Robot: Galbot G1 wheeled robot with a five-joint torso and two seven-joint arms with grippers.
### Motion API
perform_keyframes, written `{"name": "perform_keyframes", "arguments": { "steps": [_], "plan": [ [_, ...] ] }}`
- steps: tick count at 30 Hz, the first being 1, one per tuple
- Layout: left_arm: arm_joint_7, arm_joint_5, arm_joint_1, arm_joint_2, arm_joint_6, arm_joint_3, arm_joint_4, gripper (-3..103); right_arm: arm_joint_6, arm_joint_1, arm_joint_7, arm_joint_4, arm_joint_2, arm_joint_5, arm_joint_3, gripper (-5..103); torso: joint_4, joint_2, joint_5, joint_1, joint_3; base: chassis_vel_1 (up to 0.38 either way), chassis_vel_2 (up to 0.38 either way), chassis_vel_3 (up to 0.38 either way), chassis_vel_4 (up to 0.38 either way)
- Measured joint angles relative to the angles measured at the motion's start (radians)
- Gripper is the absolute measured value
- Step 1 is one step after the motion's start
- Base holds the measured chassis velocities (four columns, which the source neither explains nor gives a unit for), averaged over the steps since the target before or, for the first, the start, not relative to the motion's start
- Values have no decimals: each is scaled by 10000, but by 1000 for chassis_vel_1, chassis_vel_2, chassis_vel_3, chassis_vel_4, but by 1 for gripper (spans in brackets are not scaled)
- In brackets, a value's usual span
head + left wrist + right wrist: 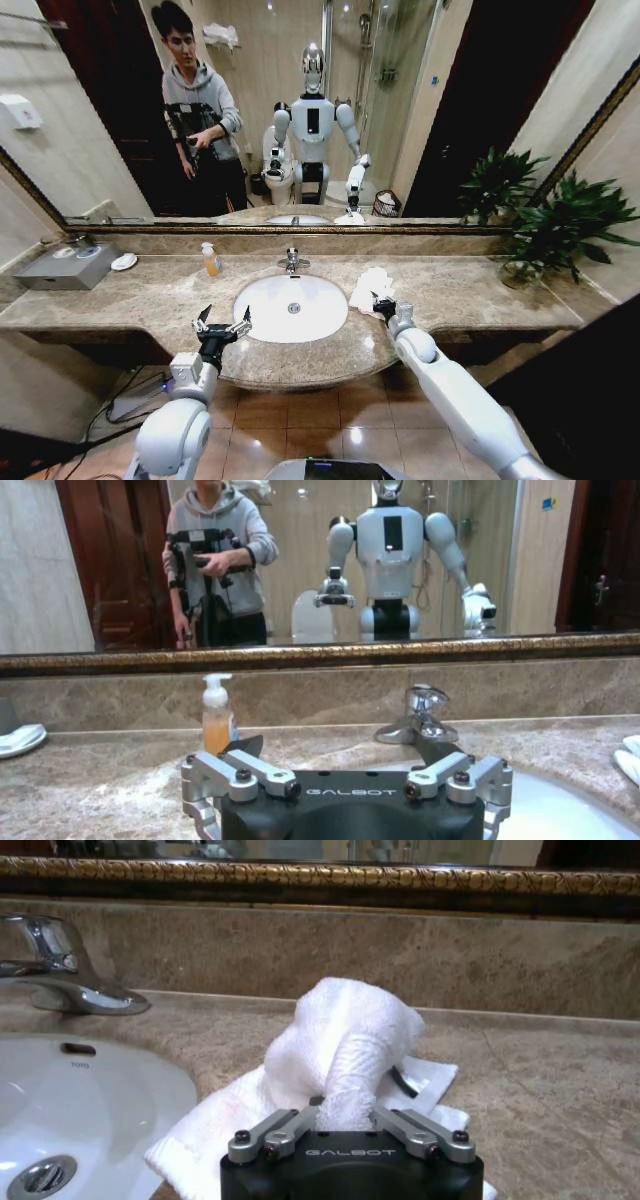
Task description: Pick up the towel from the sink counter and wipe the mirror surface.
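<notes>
Head view. One right gripper (381, 305) sits at the near edge of one white towel (370, 287), which lies on the sink counter (160, 290) just right of the single white basin (291, 307). Jaw state is hard to read from here. One left gripper (221, 322) is held over the counter's front edge at the basin's left side, its two fingers spread wide and holding nothing. One chrome faucet (291, 262) stands behind the basin, one soap bottle (210, 260) to its left, and one potted plant (555, 232) at the counter's far right. The mirror surface (300, 110) runs along the wall above the counter.

Left wrist view. Left gripper (345, 769): jaws well apart, empty, nothing between them. Ahead of it: one soap bottle (216, 716), one faucet (420, 716), counter (90, 780), mirror (300, 562) above the backsplash.

Right wrist view. Right gripper (348, 1121): jaws pinched together on a bunched fold of the towel (340, 1039). The pinched part rises into a peak above the jaws; the rest of the towel lies on the counter (560, 1087), its edge just beside the basin (80, 1095) rim. One faucet (60, 967) behind the basin.
</notes>
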Motion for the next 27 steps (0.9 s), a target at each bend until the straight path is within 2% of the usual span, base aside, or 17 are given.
{"name": "perform_keyframes", "arguments": {
  "steps": [4,8,9,11,17,22,27],
  "plan": [
    [0,0,0,0,0,0,0,100,25,-36,0,157,-54,32,55,9,0,0,0,0,0,0,0,0,0],
    [0,0,-1,0,0,0,0,100,380,-143,-93,766,-82,6,533,9,-1,0,4,0,1,0,0,0,0],
    [0,0,0,0,0,0,0,100,728,1,-257,1704,-278,89,1158,9,-1,0,0,0,1,0,0,0,0],
    [0,0,0,1,0,0,0,100,1105,359,-456,2369,-628,204,1517,9,1,0,-3,0,0,0,0,0,0],
    [0,0,0,0,0,0,0,100,1554,1476,-647,3340,-1423,604,2055,9,0,0,0,0,0,0,0,0,0],
    [-2,0,0,0,0,-2,0,100,1817,2939,-633,2940,-1899,1045,2207,9,1,0,0,0,0,0,0,0,0],
    [0,0,-1,0,0,1,0,100,2157,4226,-643,1828,-1858,910,2070,9,-4,0,5,0,1,0,0,0,0]
  ]
}}
